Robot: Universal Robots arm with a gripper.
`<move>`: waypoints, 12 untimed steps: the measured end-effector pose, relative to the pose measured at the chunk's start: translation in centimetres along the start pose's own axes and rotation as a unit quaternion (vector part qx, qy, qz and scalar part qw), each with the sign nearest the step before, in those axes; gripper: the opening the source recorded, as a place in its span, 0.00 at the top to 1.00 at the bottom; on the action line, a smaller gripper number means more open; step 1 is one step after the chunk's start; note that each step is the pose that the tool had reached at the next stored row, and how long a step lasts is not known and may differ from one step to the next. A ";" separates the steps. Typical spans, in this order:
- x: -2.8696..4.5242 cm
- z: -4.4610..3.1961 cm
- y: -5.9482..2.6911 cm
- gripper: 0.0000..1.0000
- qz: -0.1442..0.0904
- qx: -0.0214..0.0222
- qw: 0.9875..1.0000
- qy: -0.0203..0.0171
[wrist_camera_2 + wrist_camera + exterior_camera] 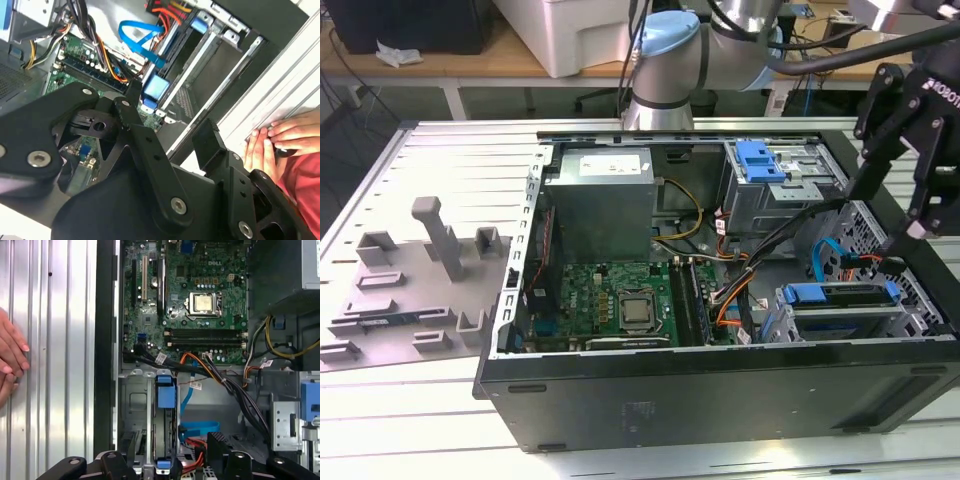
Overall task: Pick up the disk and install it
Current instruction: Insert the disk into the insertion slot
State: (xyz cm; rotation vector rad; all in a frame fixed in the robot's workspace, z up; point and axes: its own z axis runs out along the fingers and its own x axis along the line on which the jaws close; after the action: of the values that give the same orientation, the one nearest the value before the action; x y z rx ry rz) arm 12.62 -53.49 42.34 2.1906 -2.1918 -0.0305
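Exterior view first — the disk [840, 298] sits slotted in a bay [775, 322] inside the case [720, 400], the gripper [886, 215] hanging close above it, jaws spread wide and holding nothing. A person's hand [11, 357] rests just outside the case wall — if the arm [665, 40] swings outward over that wall, I'd say it could strike that hand.

Disk [840, 297]: a flat silver drive framed by a blue plastic carrier. It is seated in the drive cage [772, 322], in the corner of the open computer case [720, 400] toward the exterior view's right. It stands on its long edge in the slot, so the thin upper side faces up with the blue carrier running along it. In the first wrist view it appears as a narrow strip between the cage walls, with a blue tab [166, 392] at each end.
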 end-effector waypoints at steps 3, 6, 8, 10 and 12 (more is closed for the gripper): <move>-0.06 -0.01 -1.38 0.32 0.000 0.000 1.000 0.000; -0.11 0.11 -1.70 0.32 0.015 0.000 1.000 0.000; -0.12 0.21 -1.79 0.32 0.026 0.000 1.000 0.000; -0.13 0.34 -1.91 0.32 0.040 -0.001 0.999 0.001; -0.16 0.47 -2.17 0.32 0.054 -0.001 0.999 0.002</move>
State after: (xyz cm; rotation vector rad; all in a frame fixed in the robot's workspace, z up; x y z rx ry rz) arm 14.77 -53.34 41.77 2.0656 -2.3032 -0.0242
